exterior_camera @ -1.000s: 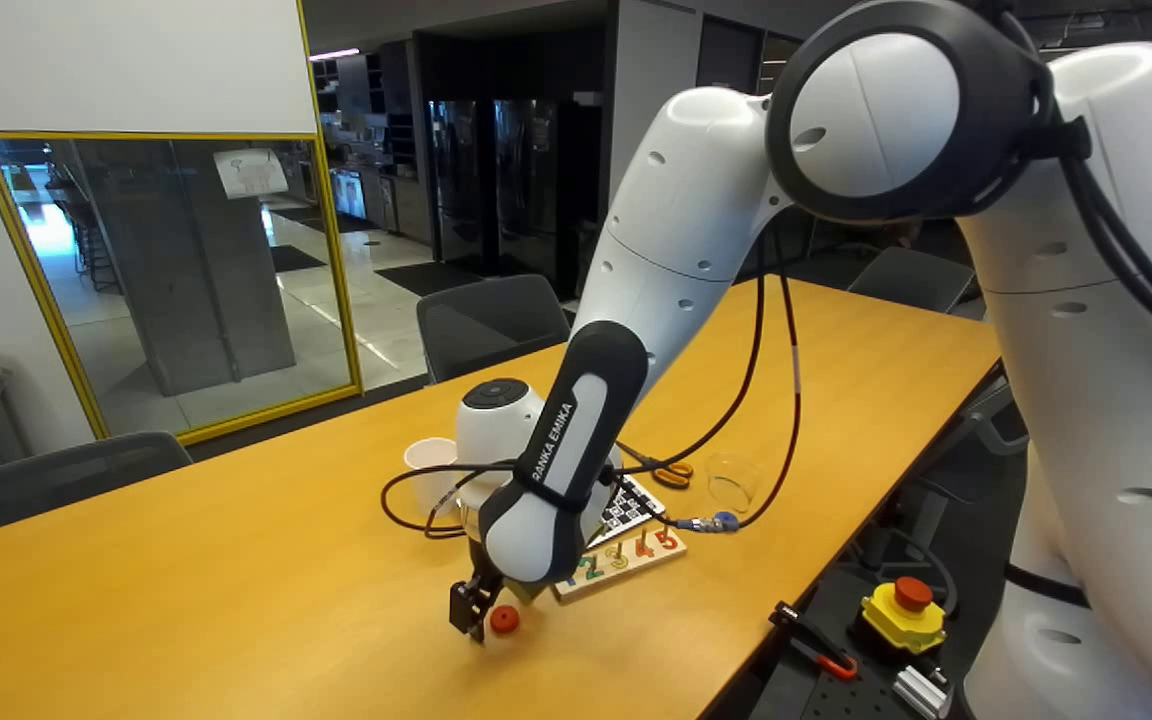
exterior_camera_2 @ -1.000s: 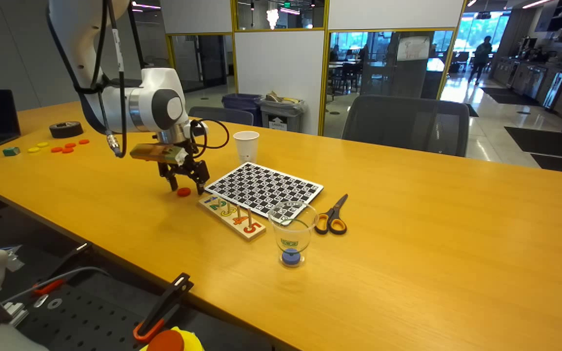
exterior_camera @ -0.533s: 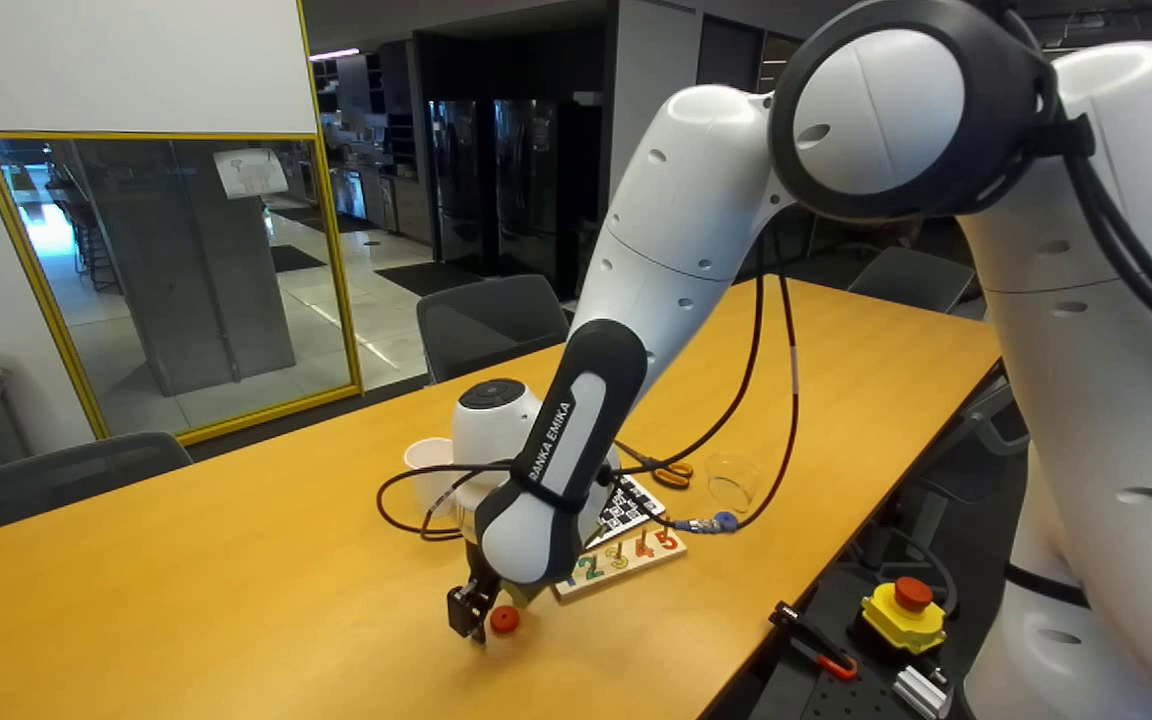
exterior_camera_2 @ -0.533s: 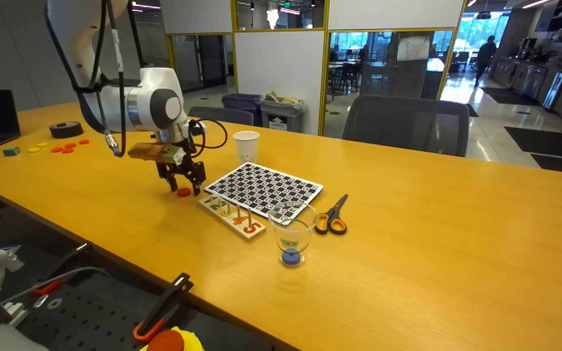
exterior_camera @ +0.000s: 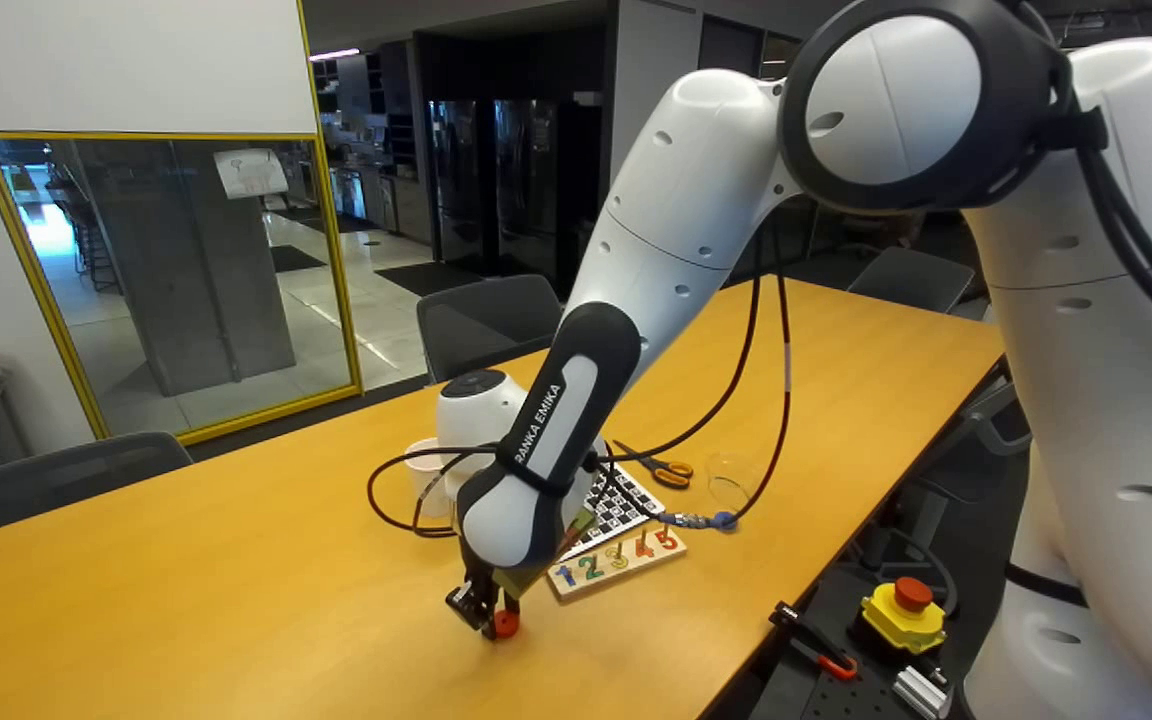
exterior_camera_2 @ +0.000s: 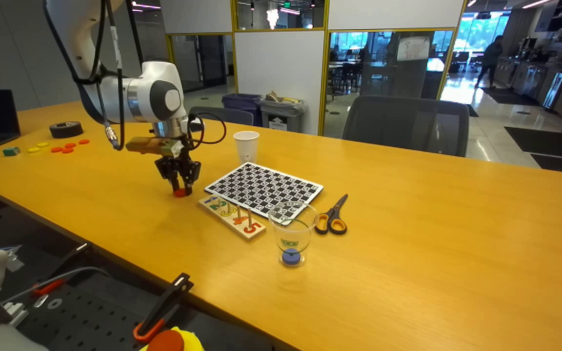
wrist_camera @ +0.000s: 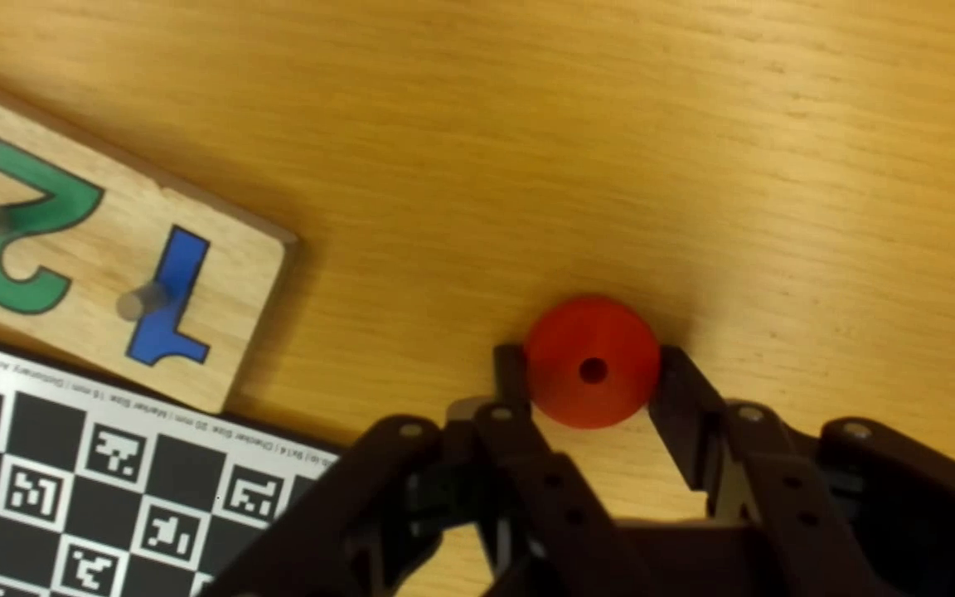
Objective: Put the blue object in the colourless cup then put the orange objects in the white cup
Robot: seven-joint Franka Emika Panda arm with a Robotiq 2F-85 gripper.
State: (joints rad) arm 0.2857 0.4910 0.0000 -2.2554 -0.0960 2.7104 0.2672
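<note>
An orange-red disc [wrist_camera: 592, 348] is pinched in the gripper [wrist_camera: 589, 367], jaws set against opposite sides of its edge, centre hole left uncovered; it is held at or near worktop [exterior_camera: 266, 590] level, near the number board [wrist_camera: 129, 215], and whether its underside is lifted clear can't be told. Weight is judged very light, material stiff (painted wood or plastic, guessed), not fragile, so a firm squeeze should be tolerated. Smooth curved edge may be slippery: if gripped off the widest line, it could be squirted out or spun. Hold is best taken across the full diameter, as here. Next, a straight lift and a carry to the white cup [exterior_camera_2: 247, 146] are called for; that cup is likely light and easily tipped, so its rim shouldn't be touched. The blue disc [exterior_camera_2: 291, 257] is already contained in the colourless cup [exterior_camera_2: 291, 230]; four more orange discs [exterior_camera_2: 68, 150] are seen on the worktop, to be pinched the same way.
</note>
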